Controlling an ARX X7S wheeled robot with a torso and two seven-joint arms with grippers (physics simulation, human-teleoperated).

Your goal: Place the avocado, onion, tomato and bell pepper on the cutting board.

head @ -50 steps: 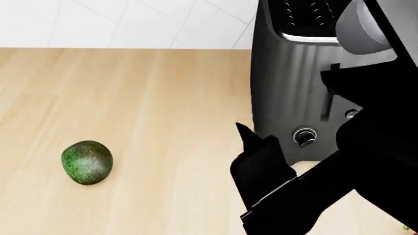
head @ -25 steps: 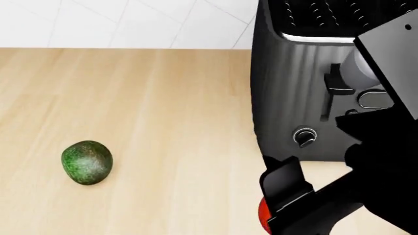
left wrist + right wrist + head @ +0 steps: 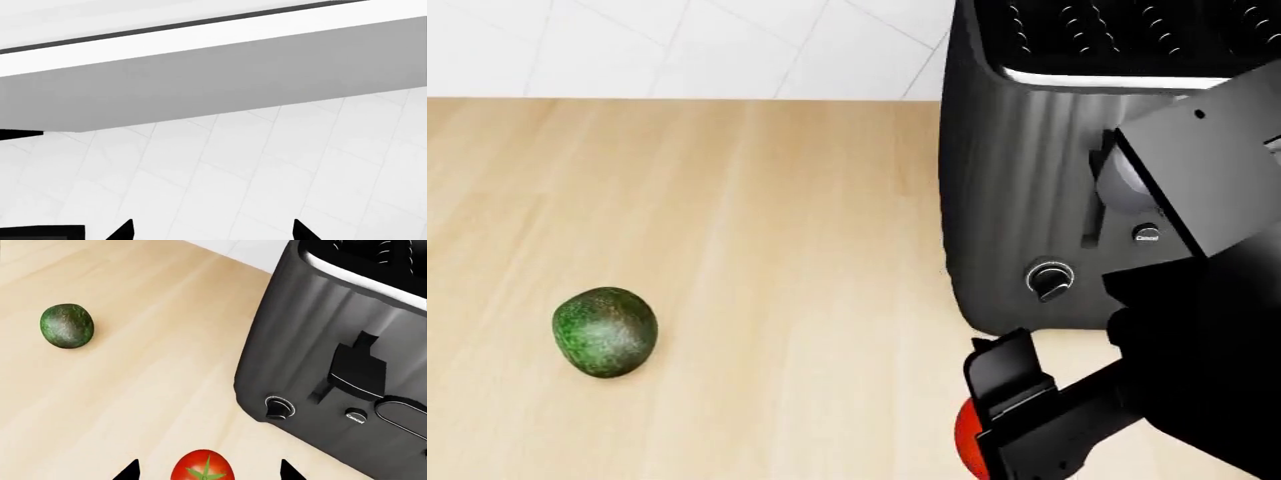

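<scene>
Well, most of the tomato (image 3: 965, 450) is hidden in the head view: only a red sliver peeks out from behind the black right arm (image 3: 1148, 400), low on the desk (image 3: 761, 220) in front of the toaster (image 3: 1028, 170). The right wrist view shows it better, glossy red with its green star cap, though its lower half is cut off at the frame's edge. It sits between the two dark tips of the right gripper (image 3: 207, 471), whose fingers (image 3: 130, 471) stand apart on either side and do not touch it. Only their very ends show.

The avocado (image 3: 605, 332) lies alone on the bare wood, well apart from the tomato and toaster, plain in both views. The onion, bell pepper and cutting board are not in any view.

The left gripper (image 3: 212, 231) is barely there: two black finger points, spread apart, against white tiled wall and a grey overhang. What lies beneath them cannot be told.

Against half a second ago, the avocado and toaster have not budged, and the tomato's red sliver sits in the same spot. The right arm has shifted: it now covers more of the toaster's lever side, and the "Cancel" button (image 3: 1146, 236) shows just beside it.
</scene>
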